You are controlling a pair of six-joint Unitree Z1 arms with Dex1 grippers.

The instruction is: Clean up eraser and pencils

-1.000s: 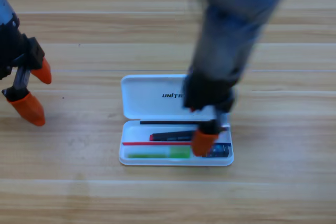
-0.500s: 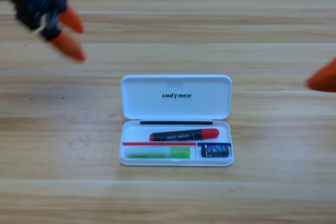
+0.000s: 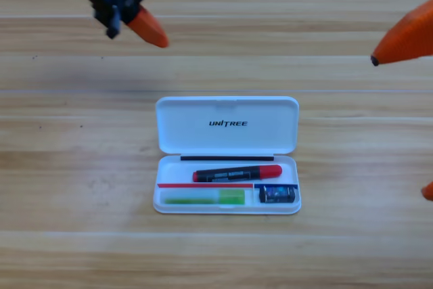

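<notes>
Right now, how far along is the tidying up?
All three items look packed: the black-and-red pencil, green pencil and eraser lie inside the open white case. Nothing is in hand; the left gripper and right gripper are off it. Maybe only closing the lid remains.

Right pincer cut off by the picture's right edge, only orange tips visible.

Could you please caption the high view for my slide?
Both pencils and the eraser lie in the open case; left gripper above, right gripper at the edge.
</notes>
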